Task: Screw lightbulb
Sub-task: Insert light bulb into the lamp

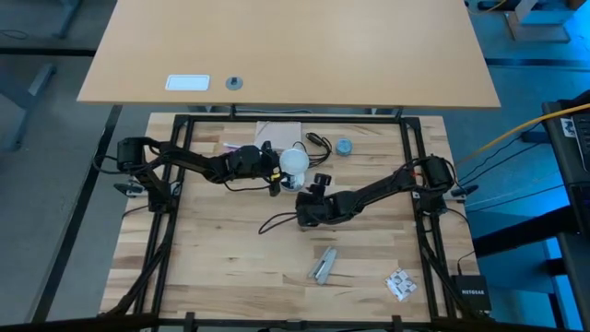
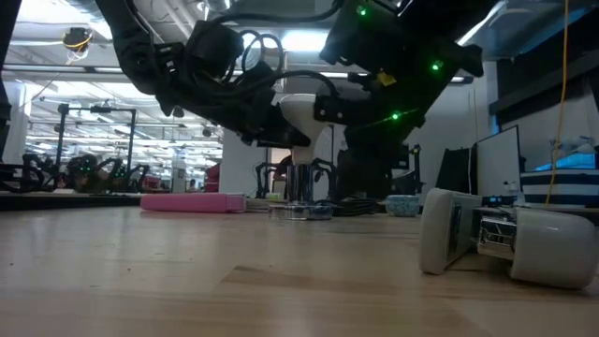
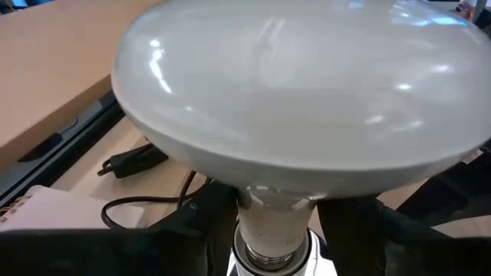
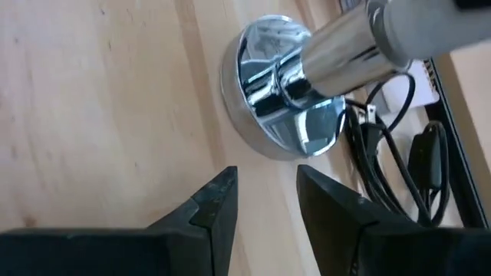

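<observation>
The left hand (image 1: 277, 172) grips the lightbulb (image 1: 294, 160) at its neck, above the socket (image 4: 285, 100). Light, fragile, slippery glass: better held gently there. The right hand (image 4: 265, 201), part-open and empty, moves in toward the socket's base.

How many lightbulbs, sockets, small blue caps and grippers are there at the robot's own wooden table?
lightbulb: 1
socket: 1
blue cap: 1
grippers: 2 (left gripper, right gripper)
Total: 5
</observation>
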